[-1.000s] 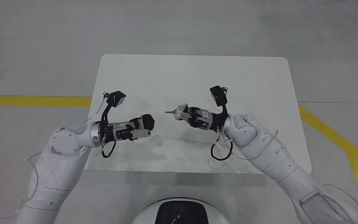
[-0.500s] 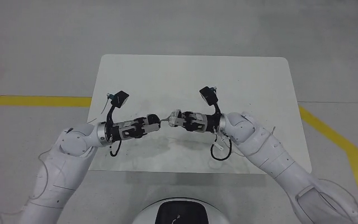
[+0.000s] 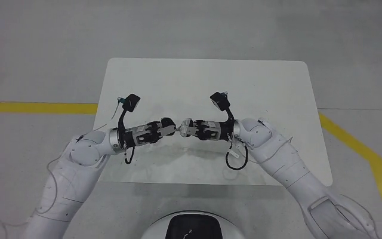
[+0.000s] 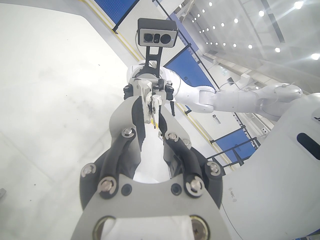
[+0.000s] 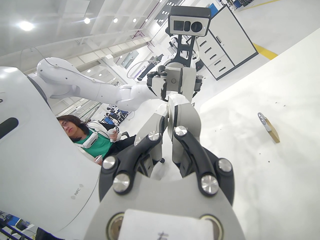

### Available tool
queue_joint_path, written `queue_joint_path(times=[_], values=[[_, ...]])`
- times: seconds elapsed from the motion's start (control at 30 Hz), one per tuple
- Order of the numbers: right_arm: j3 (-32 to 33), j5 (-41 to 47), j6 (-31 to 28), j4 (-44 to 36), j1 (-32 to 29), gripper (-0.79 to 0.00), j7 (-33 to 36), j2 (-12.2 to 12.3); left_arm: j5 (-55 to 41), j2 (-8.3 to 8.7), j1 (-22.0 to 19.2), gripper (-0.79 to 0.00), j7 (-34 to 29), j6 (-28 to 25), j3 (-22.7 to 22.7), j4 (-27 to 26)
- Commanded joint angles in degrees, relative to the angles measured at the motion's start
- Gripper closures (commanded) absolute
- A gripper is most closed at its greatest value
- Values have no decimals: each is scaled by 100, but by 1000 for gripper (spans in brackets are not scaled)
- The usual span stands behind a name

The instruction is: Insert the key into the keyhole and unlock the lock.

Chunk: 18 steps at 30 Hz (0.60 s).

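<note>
right pincer (image 3: pixel 183 126) clamped on key (image 4: pixel 153 117) | left pincer (image 3: pixel 169 127) met it tip-to-tip, grip unclear | padlock (image 5: pixel 269 128) lay on bench (image 3: pixel 268 89), apart from both pincers

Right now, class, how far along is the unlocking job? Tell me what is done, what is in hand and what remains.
Done: the key is off the table, pinched in the right hand. In hand: both hands meet above the table, the left hand open around the key. Left: the padlock lies untouched on the table, so inserting and turning remain.
</note>
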Motion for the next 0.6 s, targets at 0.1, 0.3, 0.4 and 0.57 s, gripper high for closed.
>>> queue_joint_path(times=[0.1, 0.3, 0.4, 0.57], values=[[51, -71, 0, 67, -13, 0, -9, -85, 127, -5, -25, 0, 120, 34, 66, 17], [141, -92, 0, 118, -46, 0, -8, -136, 520, 0, 28, 0, 439, 6, 30, -53], [161, -111, 0, 124, -54, 0, -8, -150, 506, 12, 51, 0, 463, -7, -6, -83], [178, -124, 0, 149, -59, 0, -8, -172, 355, 37, 60, 0, 389, -29, -52, -88]])
